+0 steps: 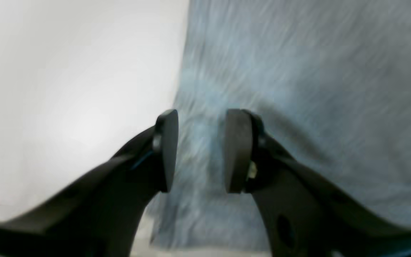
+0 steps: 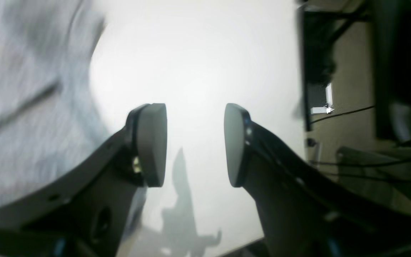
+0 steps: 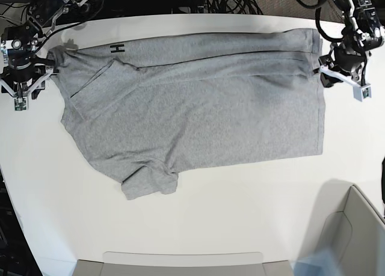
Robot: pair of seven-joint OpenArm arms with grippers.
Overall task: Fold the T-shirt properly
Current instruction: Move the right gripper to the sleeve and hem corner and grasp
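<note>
Grey cotton T-shirt (image 3: 198, 107) lies spread across the white desk (image 3: 240, 216), so from its collar end the released right hand (image 3: 24, 86) and, at the hem, the released left hand (image 3: 338, 73) should pinch matching edges and lift evenly together.

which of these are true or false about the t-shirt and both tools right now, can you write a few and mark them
1. The T-shirt lies spread on the white table. True.
2. The left tool is clamped on cloth. False: its jaws stand apart, with grey cloth seen between them.
3. The right tool is over bare table, with the shirt to one side. True.
4. Both sleeves are folded under. False: one sleeve sticks out at the shirt's near edge.
5. Dark lettering shows near the far edge. True.
</note>
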